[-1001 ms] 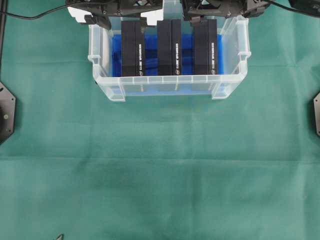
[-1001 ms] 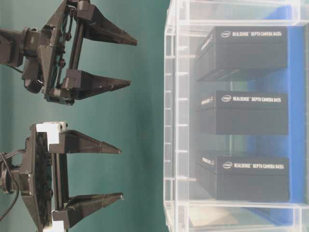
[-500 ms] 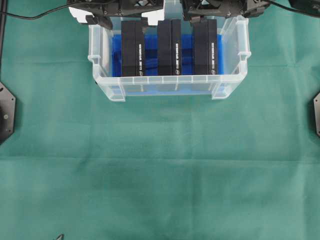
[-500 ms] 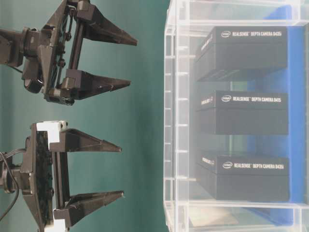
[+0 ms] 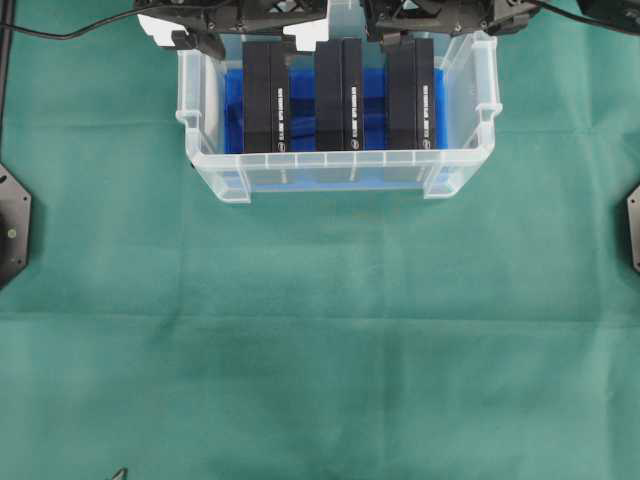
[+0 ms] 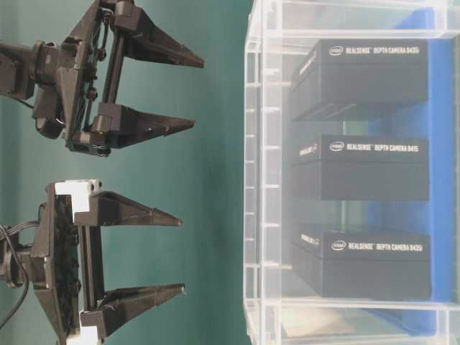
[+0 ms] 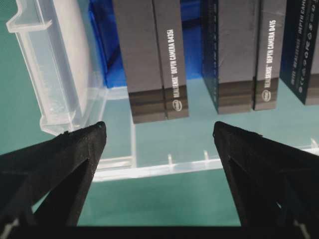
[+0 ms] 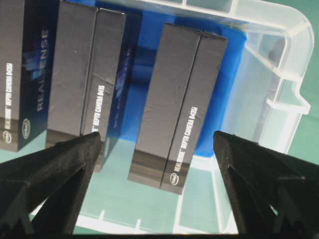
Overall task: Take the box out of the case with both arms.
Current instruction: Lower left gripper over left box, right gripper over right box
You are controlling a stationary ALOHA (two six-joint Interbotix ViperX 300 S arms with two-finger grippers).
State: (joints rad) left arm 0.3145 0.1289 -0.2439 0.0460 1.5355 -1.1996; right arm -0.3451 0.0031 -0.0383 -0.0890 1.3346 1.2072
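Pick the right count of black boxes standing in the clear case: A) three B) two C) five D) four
A: the overhead view shows three black boxes side by side on the blue sheet inside the case.

Black boxes (image 5: 343, 95), blue-lined clear case (image 5: 340, 172), green cloth (image 5: 320, 340).

A robotics lab bench is showing here: a green cloth (image 5: 320, 350) is covering the table, and just ahead of the two black lattice grippers a clear plastic case (image 5: 335, 170) is holding boxed depth cameras (image 6: 363, 79), with black mounting plates (image 5: 12, 225) sitting at the table's sides.
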